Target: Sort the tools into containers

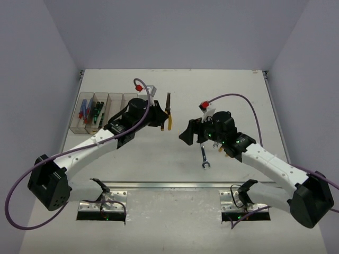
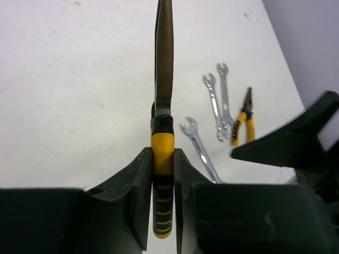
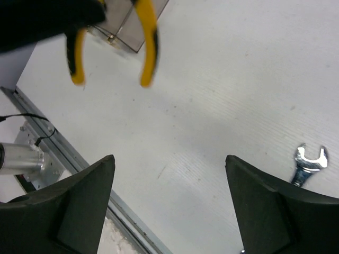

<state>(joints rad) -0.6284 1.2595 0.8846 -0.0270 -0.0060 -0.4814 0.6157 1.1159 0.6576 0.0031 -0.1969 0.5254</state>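
My left gripper [image 1: 160, 117] is shut on yellow-handled pliers [image 1: 168, 110] and holds them above the table, right of the containers [image 1: 115, 101]. In the left wrist view my left gripper [image 2: 163, 154] clamps one yellow and black handle [image 2: 162, 143], with the dark nose pointing away. That view shows three silver wrenches [image 2: 199, 147] [image 2: 212, 103] [image 2: 225, 95] and the second pliers [image 2: 243, 120] on the table. My right gripper [image 1: 187, 133] is open and empty; in the right wrist view [image 3: 169, 165] it hovers over bare table, beside one wrench [image 3: 309, 161]. Screwdrivers [image 1: 89, 111] lie in the two left bins.
One wrench [image 1: 205, 157] lies under the right arm in the top view; the other wrenches and pliers are mostly hidden by that arm. The held pliers' handles [image 3: 148, 45] and a bin corner [image 3: 127, 29] show in the right wrist view. A metal rail [image 1: 169, 185] runs along the near edge.
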